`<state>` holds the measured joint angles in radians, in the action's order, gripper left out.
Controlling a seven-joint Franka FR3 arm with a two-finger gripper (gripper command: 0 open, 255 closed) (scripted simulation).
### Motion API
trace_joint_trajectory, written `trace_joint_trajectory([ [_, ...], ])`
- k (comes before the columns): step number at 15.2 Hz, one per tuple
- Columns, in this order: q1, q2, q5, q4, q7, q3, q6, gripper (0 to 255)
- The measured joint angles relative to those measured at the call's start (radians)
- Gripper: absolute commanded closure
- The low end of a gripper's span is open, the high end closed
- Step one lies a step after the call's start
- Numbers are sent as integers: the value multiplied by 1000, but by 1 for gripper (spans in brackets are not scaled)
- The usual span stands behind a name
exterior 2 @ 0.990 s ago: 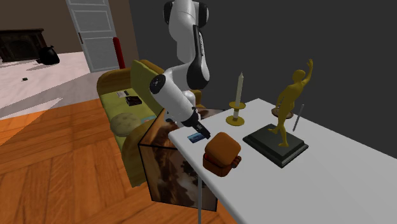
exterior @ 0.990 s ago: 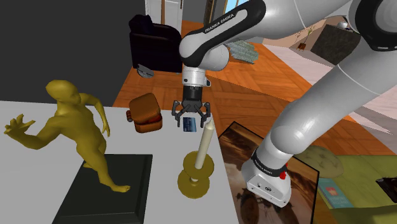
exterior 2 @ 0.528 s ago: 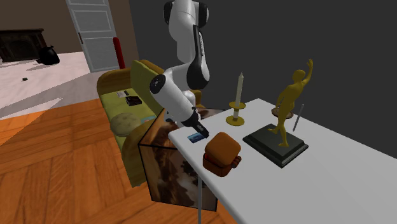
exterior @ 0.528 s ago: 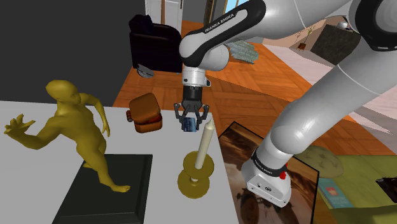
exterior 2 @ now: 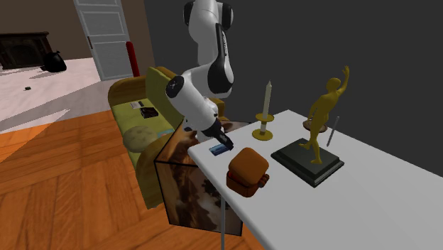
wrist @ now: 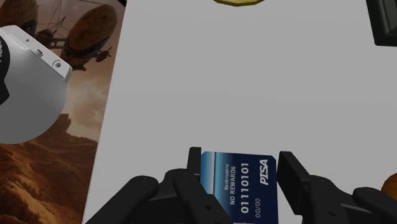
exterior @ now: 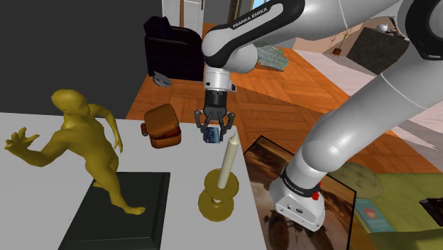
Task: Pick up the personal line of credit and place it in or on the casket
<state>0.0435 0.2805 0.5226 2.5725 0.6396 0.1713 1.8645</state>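
Observation:
The credit card (exterior: 210, 136) is small and blue with white print. My black gripper (exterior: 212, 133) is shut on it and holds it just above the grey table (exterior: 42, 206), near the edge. In the wrist view the card (wrist: 238, 184) is clasped between the two fingers (wrist: 194, 168) and reads "NO REWARDS". The casket (exterior: 162, 125) is a brown rounded chest with its lid shut. It stands on the table a short way toward the shoulder view's left of the gripper. In the second exterior view the gripper (exterior 2: 221, 147) with the card (exterior 2: 219, 150) hangs just behind the casket (exterior 2: 247, 170).
A gold figure (exterior: 85, 145) stands on a dark slab (exterior: 117, 213). A candle in a gold holder (exterior: 220, 188) stands close to the gripper, nearer the stand. The picture-covered stand (exterior: 273, 185) adjoins the table edge. A sofa (exterior 2: 135, 135) lies beyond.
The fingers closed from open onto the card. The gripper has since risen slightly, taking the card up off the table.

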Motion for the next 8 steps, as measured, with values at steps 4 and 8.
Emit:
trace_joint_trajectory([
  [4,1,36,-7,-23,23,-5,-55,255],
  [8,3,66,-15,-54,45,-10,-111,255],
])
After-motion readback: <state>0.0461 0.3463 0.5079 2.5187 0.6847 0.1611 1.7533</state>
